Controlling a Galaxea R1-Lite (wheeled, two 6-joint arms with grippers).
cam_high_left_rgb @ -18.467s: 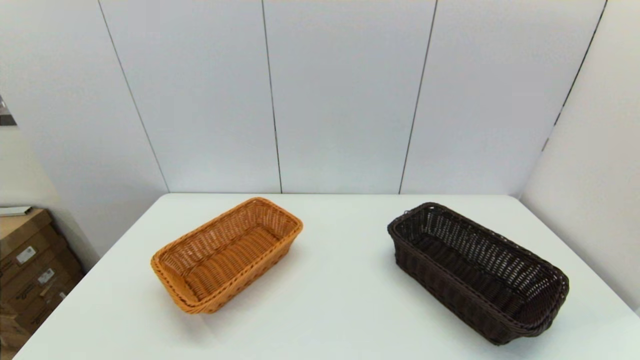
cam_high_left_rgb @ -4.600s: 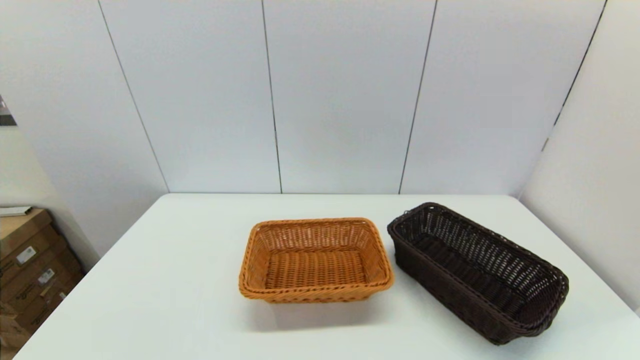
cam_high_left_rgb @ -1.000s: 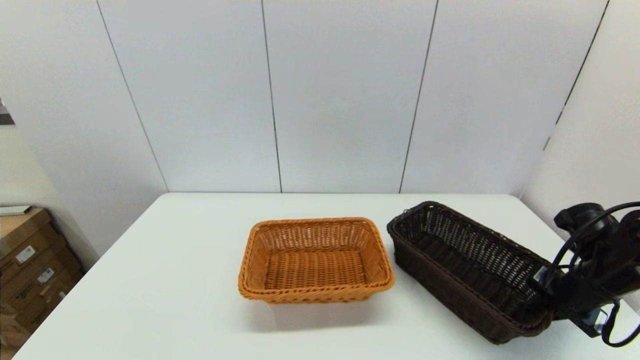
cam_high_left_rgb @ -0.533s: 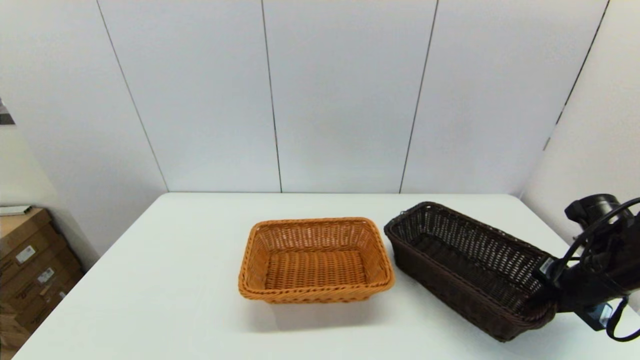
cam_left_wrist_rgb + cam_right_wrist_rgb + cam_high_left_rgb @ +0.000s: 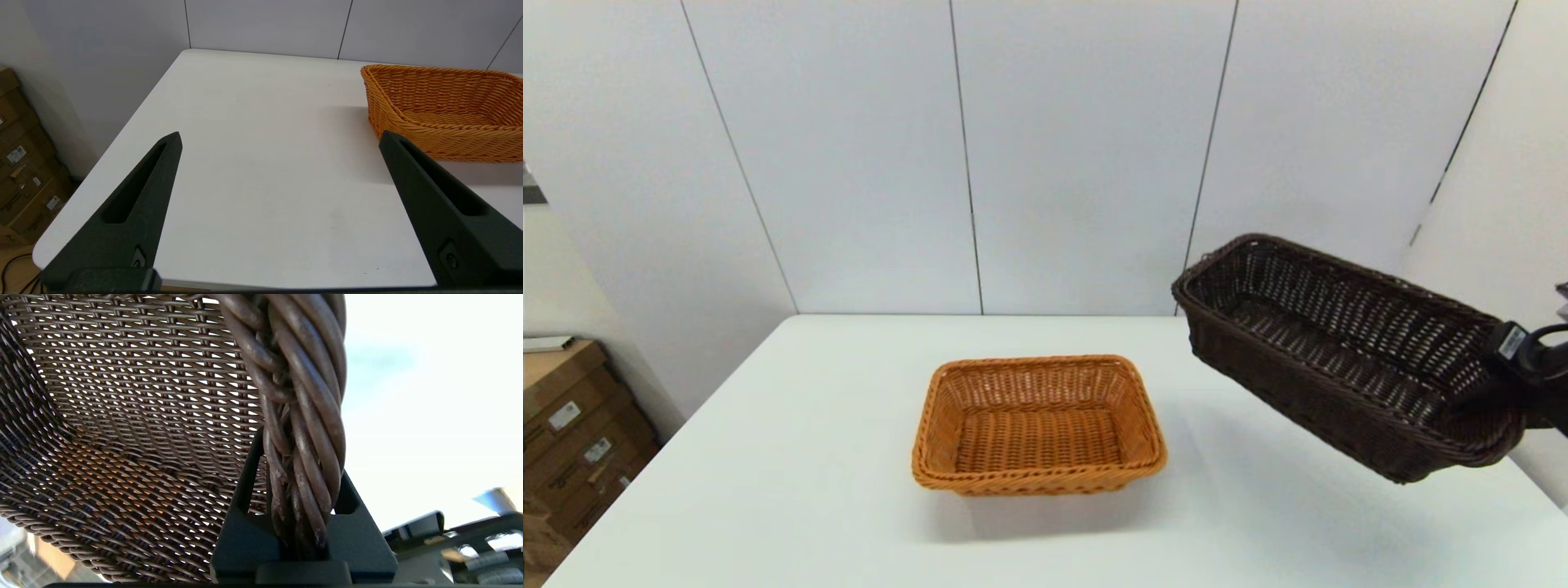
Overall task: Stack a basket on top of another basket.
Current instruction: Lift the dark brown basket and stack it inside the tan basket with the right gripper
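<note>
Dark basket held clear above white table, right of orange basket; braided rim pinched by right gripper. Left gripper spread wide over table's left part.

Count: 2 rectangular woven wicker baskets total. 1 dark brown open-weave basket with braided rim, 1 orange-tan basket with braided rim. 1 white table. 2 black two-finger grippers: left gripper, right gripper. Several stacked brown cardboard boxes, exact number unclear.
</note>
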